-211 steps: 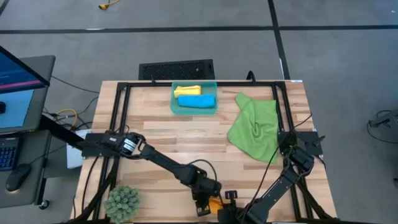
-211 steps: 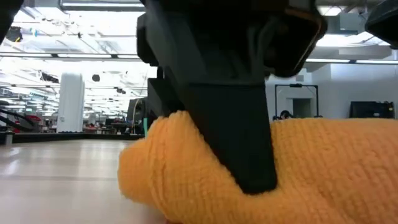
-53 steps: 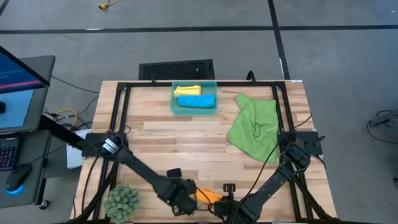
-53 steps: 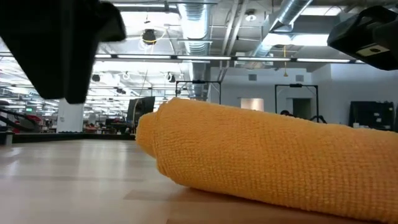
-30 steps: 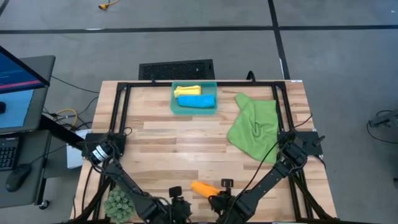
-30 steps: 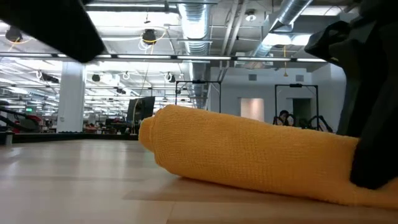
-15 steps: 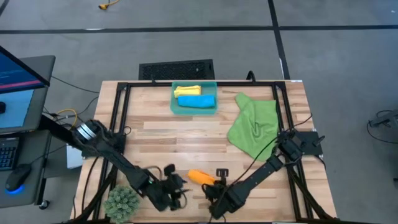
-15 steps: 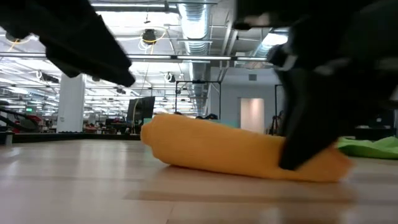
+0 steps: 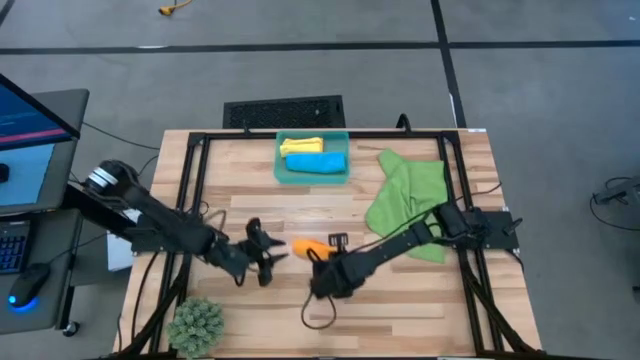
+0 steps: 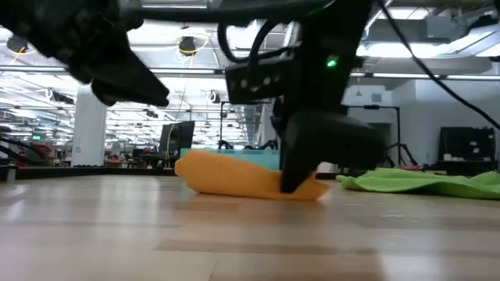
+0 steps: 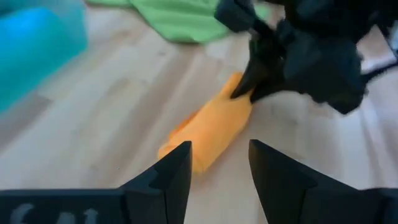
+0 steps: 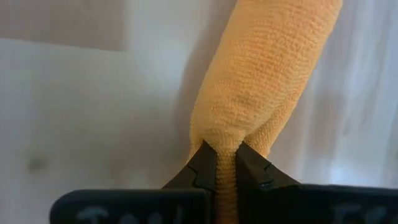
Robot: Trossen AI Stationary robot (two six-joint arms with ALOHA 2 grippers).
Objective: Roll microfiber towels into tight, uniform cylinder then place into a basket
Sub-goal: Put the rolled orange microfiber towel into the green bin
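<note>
One rolled orange towel (image 9: 305, 248) lies on the table (image 9: 250, 200) near its middle, and my right gripper (image 9: 325, 255) is clamped on one end of it; the wrist view shows my two fingertips (image 12: 205, 163) pinching a fold of the orange cloth between them. The other end of the roll points toward my left gripper (image 9: 262, 252), which sits just beside it with its fingers apart, holding nothing. Beyond the roll, toward the far edge, the teal basket (image 9: 282, 172) already holds a yellow roll (image 9: 301, 146) and a blue roll (image 9: 317, 162) side by side. The green towel (image 9: 410, 205) lies spread and rumpled on the right side, and my right arm crosses over its near edge. A small green plant (image 9: 196, 324) stands at the near left corner. My left arm reaches in low from the left edge; my right arm stretches in from the right edge.
</note>
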